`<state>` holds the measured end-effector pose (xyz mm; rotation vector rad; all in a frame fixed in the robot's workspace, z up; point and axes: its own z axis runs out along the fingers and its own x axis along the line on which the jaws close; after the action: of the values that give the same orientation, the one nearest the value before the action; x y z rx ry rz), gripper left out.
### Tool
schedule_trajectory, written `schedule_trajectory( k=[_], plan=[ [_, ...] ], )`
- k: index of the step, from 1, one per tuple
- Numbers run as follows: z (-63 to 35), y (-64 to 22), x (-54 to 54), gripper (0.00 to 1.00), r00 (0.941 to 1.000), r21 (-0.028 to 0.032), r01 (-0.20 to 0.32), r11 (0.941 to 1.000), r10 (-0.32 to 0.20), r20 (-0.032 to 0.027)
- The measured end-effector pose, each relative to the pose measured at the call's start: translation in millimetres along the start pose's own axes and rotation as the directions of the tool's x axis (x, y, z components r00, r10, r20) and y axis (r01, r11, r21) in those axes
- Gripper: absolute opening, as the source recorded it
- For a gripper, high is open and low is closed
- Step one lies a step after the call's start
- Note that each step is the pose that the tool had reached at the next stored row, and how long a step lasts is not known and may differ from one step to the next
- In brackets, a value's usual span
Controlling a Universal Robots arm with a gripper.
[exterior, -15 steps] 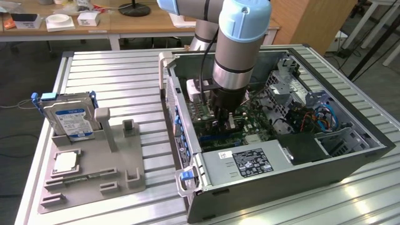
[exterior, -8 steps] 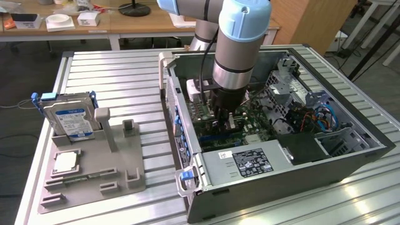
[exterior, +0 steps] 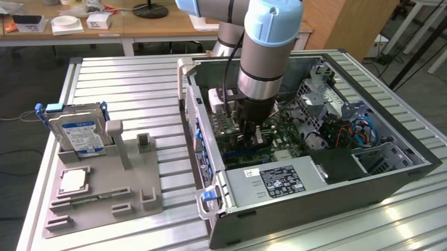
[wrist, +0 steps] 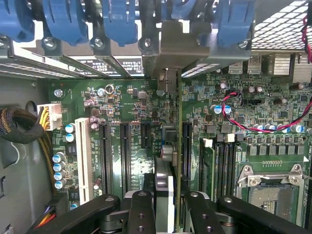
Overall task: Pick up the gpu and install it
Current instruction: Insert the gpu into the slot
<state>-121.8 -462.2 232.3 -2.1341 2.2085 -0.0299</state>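
The gpu (wrist: 164,176) is seen edge-on as a thin card running from between my fingers up to its metal bracket (wrist: 168,53) at the case's rear wall. My gripper (wrist: 165,202) is shut on it, one black finger (wrist: 141,207) on each side. The card stands upright over the green motherboard (wrist: 131,102), beside the long black expansion slots (wrist: 126,151). In the exterior view my gripper (exterior: 255,130) reaches straight down into the open computer case (exterior: 391,172).
Blue slot latches (wrist: 117,19) line the rear wall. A red-black wire (wrist: 239,117) and the CPU socket (wrist: 273,190) lie beside the card. The power supply (exterior: 279,180) fills the case's near corner. Outside, a grey holder (exterior: 104,193) carries a hard drive (exterior: 78,133).
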Motion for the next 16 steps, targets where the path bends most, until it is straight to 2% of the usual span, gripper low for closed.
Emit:
schedule_trajectory(
  k=[16],
  plan=[
    [0.7, 1.8, -0.5, 0.28, 1.0, 0.0001, 0.0, 1.0, 0.0, -0.0008]
  ],
)
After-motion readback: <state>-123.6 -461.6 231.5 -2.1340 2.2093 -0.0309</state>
